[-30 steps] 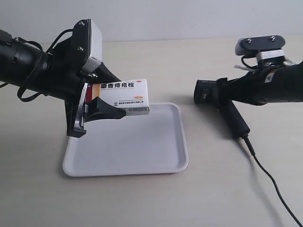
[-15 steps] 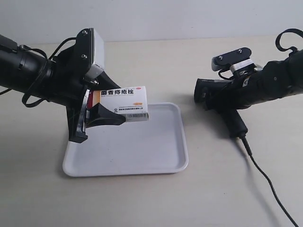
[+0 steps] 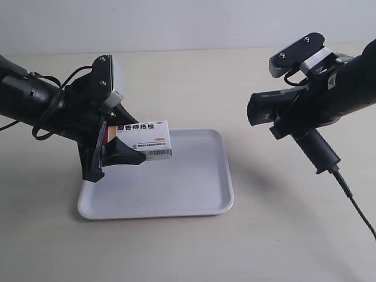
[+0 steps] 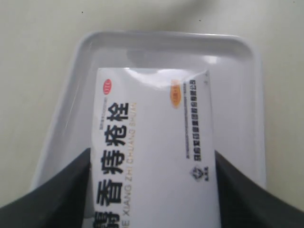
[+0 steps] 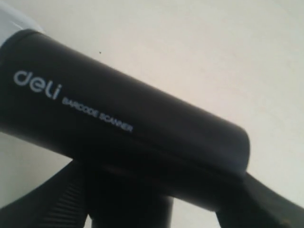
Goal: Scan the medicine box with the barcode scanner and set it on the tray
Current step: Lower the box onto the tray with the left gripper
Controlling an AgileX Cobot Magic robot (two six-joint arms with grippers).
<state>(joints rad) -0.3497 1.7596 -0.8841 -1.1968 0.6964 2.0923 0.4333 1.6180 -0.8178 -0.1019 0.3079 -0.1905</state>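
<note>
The white medicine box (image 3: pixel 144 138) hangs a little above the white tray (image 3: pixel 194 182), over its left part, with my left gripper (image 3: pixel 130 148) shut on its two long sides. In the left wrist view the box (image 4: pixel 152 137) fills the middle between the dark fingers (image 4: pixel 59 194), with the tray rim (image 4: pixel 166 37) beyond it. The black barcode scanner (image 3: pixel 275 109) is held off the table by my right gripper (image 3: pixel 294 120), its head turned toward the box. Up close, the scanner head (image 5: pixel 123 118) reads "deli BARCODE SCANNER".
The scanner's handle (image 3: pixel 320 153) slants down to the right, and its thin black cable (image 3: pixel 355 205) trails across the beige table (image 3: pixel 282 235) to the right edge. The left arm's wires (image 3: pixel 41 126) hang beside its wrist.
The left gripper has carried the box down and slightly left, closer to the tray. The right arm has lifted the scanner off the table and raised its handle.
</note>
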